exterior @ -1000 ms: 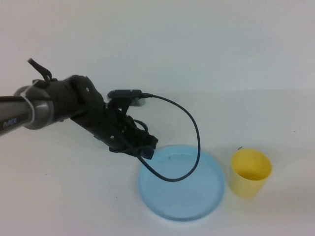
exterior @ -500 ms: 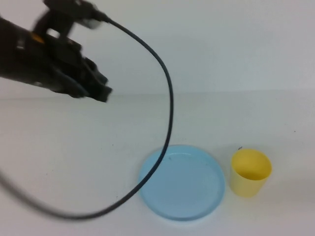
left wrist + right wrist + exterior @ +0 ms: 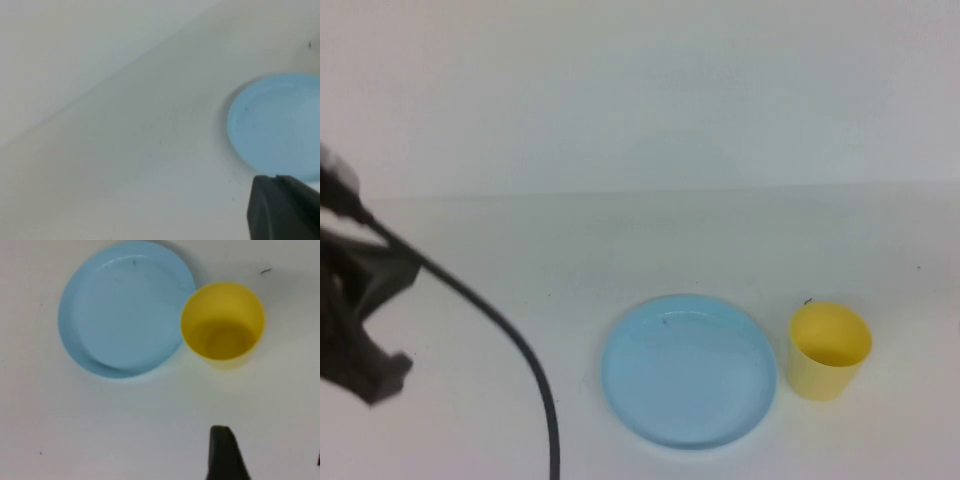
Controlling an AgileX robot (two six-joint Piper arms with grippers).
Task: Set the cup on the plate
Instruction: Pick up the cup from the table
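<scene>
One yellow cup stands upright on the white table, just right of one light blue plate, not yet on it. Left gripper sits at the left edge, trailing one black cable. Right gripper has the cup ahead of it.

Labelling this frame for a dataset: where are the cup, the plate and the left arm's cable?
cup (image 3: 829, 351), high view, front wall.
plate (image 3: 689, 371), high view, flat centre.
cable (image 3: 510, 335), high view, mid-length, near the left edge.
</scene>
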